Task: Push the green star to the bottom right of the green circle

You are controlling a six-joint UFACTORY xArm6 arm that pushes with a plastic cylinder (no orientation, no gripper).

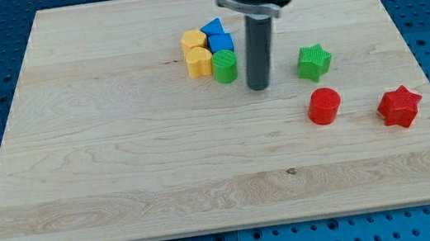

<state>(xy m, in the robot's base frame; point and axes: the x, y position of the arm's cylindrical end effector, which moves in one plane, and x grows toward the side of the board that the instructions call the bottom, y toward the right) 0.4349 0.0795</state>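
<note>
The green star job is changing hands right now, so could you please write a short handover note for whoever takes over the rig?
My tip is down on the board, between the green circle on the view's left and the green star on the view's right, touching neither.
The green circle sits at the lower right of a tight cluster with two yellow blocks and two blue blocks.
The green star stands apart, right of the circle and only slightly lower; a red circle and red star lie below it.
Done: nothing visibly finished.
Left: push the star down to the circle's bottom right.
</note>
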